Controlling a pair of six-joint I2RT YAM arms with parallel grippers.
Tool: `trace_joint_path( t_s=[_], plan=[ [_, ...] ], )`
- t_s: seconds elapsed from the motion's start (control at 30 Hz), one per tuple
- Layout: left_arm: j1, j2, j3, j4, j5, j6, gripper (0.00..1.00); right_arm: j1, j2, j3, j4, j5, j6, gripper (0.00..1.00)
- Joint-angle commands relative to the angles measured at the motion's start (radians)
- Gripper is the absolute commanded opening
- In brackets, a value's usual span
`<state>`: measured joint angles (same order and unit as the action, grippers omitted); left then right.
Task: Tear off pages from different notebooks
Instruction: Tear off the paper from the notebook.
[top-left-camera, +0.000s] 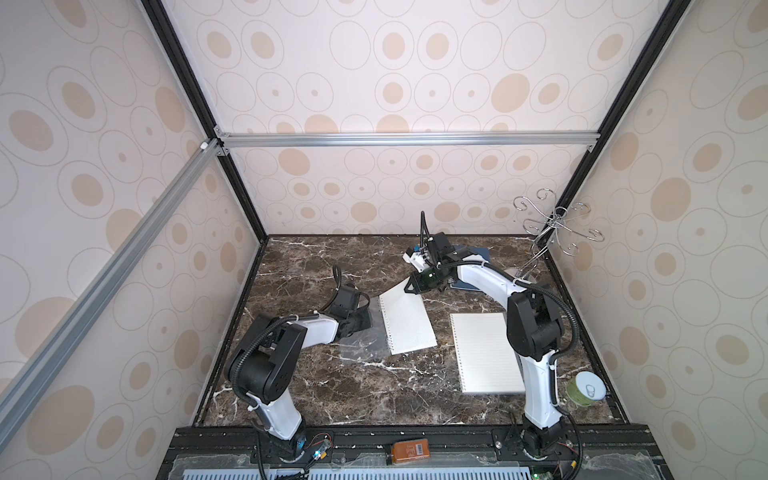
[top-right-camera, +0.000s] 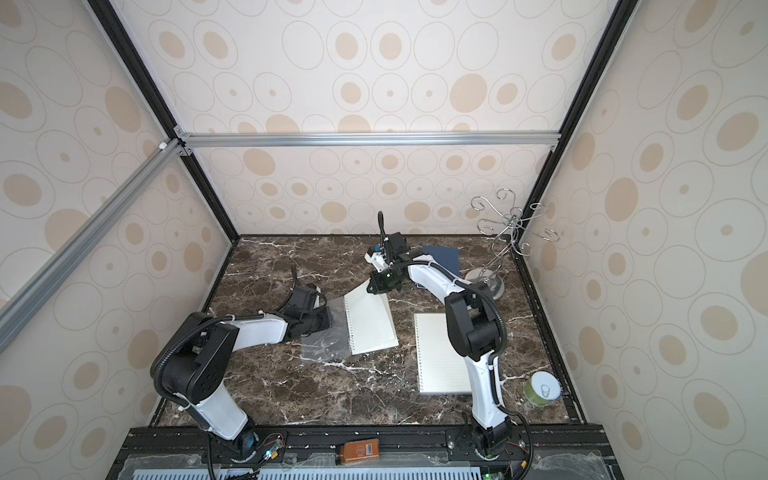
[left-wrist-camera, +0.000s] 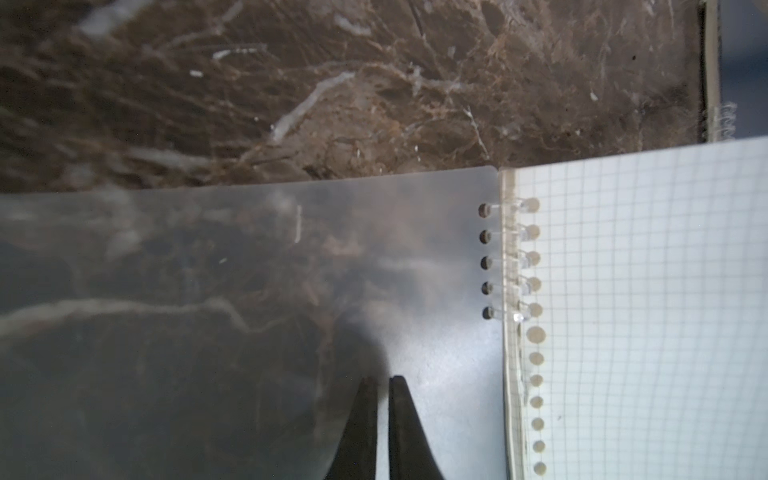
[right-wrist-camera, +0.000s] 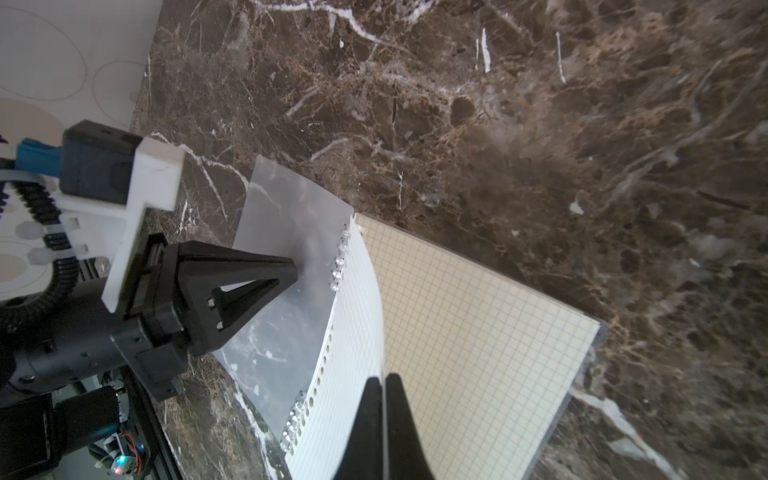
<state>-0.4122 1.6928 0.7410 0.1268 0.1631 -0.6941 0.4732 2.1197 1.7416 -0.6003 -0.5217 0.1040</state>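
With the right gripper pinching the lifted grid page of the small notebook mid-table and the left gripper pressed together pinning its clear cover, I'd pull slow, away from the rings.

Small notebook lies mid-desk, w/ large notebook to its right. Third notebook sits behind both, nr back edge. Can stands front right.
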Motion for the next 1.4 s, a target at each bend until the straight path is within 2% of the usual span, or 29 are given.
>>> trace_joint_path(
  t_s=[0.0, 0.17, 0.33, 0.53, 0.7, 0.77, 0.87, 1.1, 1.37],
  plan=[
    [-0.037, 0.006, -0.075, -0.163, 0.009, -0.065, 0.1, 0.007, -0.007, -0.029, -0.016, -0.013, -0.011, 0.0],
    [-0.07, -0.069, -0.031, -0.213, 0.014, -0.067, 0.11, 0.027, -0.055, -0.126, 0.073, -0.007, -0.021, 0.0],
    [-0.028, -0.064, 0.185, -0.331, -0.031, 0.029, 0.14, 0.054, -0.128, -0.221, 0.185, 0.05, -0.06, 0.0],
    [0.024, 0.094, 0.484, -0.401, -0.005, 0.141, 0.16, 0.075, -0.202, -0.32, 0.309, 0.065, -0.118, 0.0],
    [0.029, 0.338, 0.816, -0.516, 0.133, 0.284, 0.16, 0.133, -0.24, -0.366, 0.332, 0.145, -0.214, 0.0],
    [0.024, 0.409, 0.898, -0.548, 0.185, 0.318, 0.15, 0.15, -0.252, -0.388, 0.35, 0.177, -0.232, 0.0],
    [0.012, 0.46, 0.936, -0.553, 0.23, 0.355, 0.15, 0.173, -0.267, -0.415, 0.366, 0.221, -0.255, 0.0],
    [-0.022, 0.454, 0.902, -0.506, 0.336, 0.407, 0.15, 0.237, -0.289, -0.482, 0.428, 0.319, -0.337, 0.0],
    [-0.068, 0.487, 0.909, -0.569, 0.332, 0.493, 0.13, 0.262, -0.3, -0.525, 0.481, 0.344, -0.374, 0.0]
  ],
)
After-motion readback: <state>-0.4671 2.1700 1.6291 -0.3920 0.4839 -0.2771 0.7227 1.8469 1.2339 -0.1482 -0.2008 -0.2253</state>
